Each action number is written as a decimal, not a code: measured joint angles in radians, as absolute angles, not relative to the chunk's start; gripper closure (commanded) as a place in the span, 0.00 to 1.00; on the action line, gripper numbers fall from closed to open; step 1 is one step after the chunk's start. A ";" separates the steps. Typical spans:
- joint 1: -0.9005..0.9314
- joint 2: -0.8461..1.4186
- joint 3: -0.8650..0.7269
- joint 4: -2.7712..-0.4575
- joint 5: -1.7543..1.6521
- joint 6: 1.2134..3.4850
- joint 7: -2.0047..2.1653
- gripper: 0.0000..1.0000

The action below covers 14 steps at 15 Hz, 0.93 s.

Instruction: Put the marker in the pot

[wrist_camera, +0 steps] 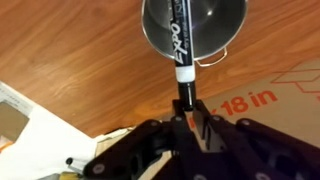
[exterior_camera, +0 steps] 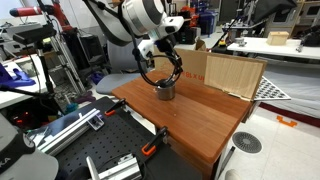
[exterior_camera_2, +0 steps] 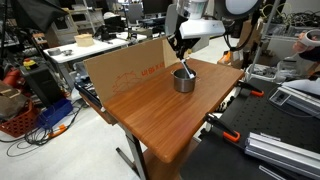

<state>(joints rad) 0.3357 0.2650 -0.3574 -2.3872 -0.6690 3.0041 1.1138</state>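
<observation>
The grey metal pot (exterior_camera: 165, 91) stands on the wooden table near the cardboard wall; it also shows in an exterior view (exterior_camera_2: 184, 81) and at the top of the wrist view (wrist_camera: 232, 30). My gripper (wrist_camera: 188, 112) is shut on the black and white marker (wrist_camera: 183, 40). The marker points down from the fingers, with its free end over the pot's opening. In both exterior views the gripper (exterior_camera: 168, 72) (exterior_camera_2: 182, 58) hangs directly above the pot. The marker shows as a thin whitish stick reaching into the pot (exterior_camera_2: 188, 70).
A cardboard sheet (exterior_camera: 226, 72) (exterior_camera_2: 125, 63) stands upright along the table's (exterior_camera: 195, 125) (exterior_camera_2: 160, 120) far side, close behind the pot. Black and orange clamps (exterior_camera: 150, 150) sit at the table edge. Metal rails and lab clutter surround the table.
</observation>
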 measured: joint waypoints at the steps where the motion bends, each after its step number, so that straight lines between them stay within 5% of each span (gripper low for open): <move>1: 0.348 0.274 -0.366 -2.386 -0.686 3.014 1.137 0.96; 7: 0.417 0.324 -0.427 -2.371 -0.758 3.043 1.236 0.96; 8: 0.423 0.332 -0.433 -2.369 -0.760 3.043 1.242 0.58; 10: 0.429 0.346 -0.441 -2.364 -0.760 3.043 1.252 0.52; 14: 0.429 0.358 -0.444 -2.362 -0.760 3.043 1.262 0.23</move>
